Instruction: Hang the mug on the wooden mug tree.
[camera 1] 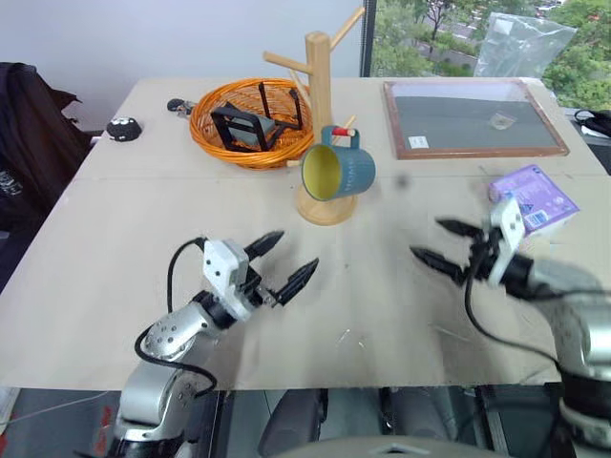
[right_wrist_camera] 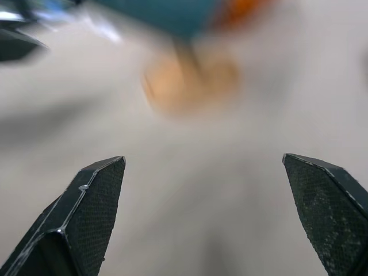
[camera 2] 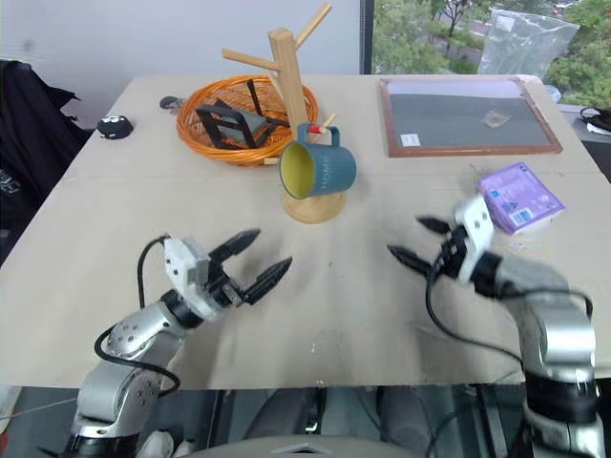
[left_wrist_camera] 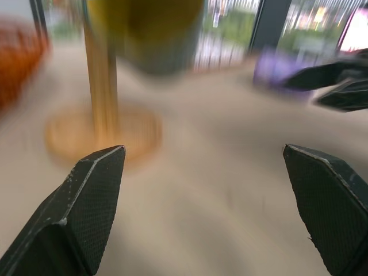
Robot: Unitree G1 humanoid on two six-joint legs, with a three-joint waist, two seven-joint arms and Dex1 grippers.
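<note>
Teal mug [camera 1: 341, 173] hangs by its handle on the wooden mug tree [camera 1: 320, 124] (red-tipped peg); left gripper [camera 1: 279, 261] and right gripper [camera 1: 442, 244] sit low, jaws apart, empty. Hanging looks done; only keeping clear remains.

Teal mug [camera 1: 341, 171] hangs by its handle on the wooden mug tree [camera 1: 320, 105].

Head views look down; wrist views skim table [camera 1: 382, 315].
</note>
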